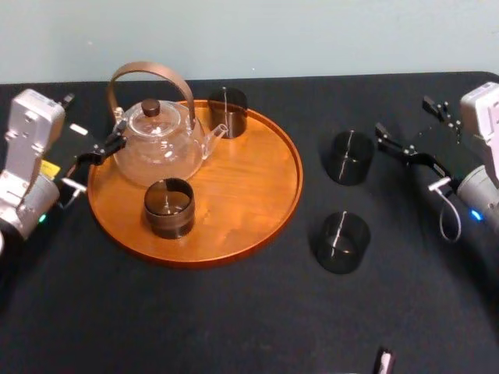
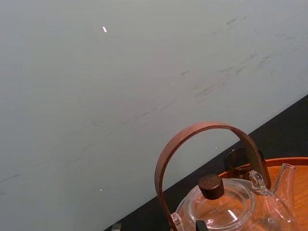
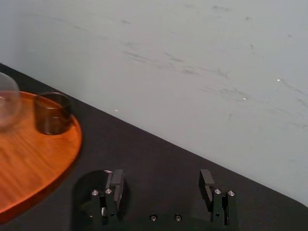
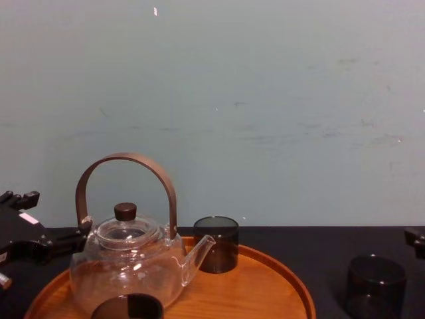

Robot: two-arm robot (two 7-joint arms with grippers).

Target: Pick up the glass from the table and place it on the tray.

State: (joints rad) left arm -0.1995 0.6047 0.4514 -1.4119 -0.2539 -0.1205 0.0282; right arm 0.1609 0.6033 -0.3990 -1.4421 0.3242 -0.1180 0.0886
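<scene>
Two dark smoked glasses stand on the black table right of the tray: a far glass and a near glass. My right gripper hovers open just right of the far glass, fingers pointing toward it. In the right wrist view the open gripper has that glass low behind one finger, not between the two. The round wooden tray holds a glass teapot and two more dark glasses. My left gripper waits open at the tray's left rim beside the teapot.
The teapot's brown handle arches high over the tray's left half. The tray's front right part is bare wood. A pale wall backs the table. A small object pokes in at the table's front edge.
</scene>
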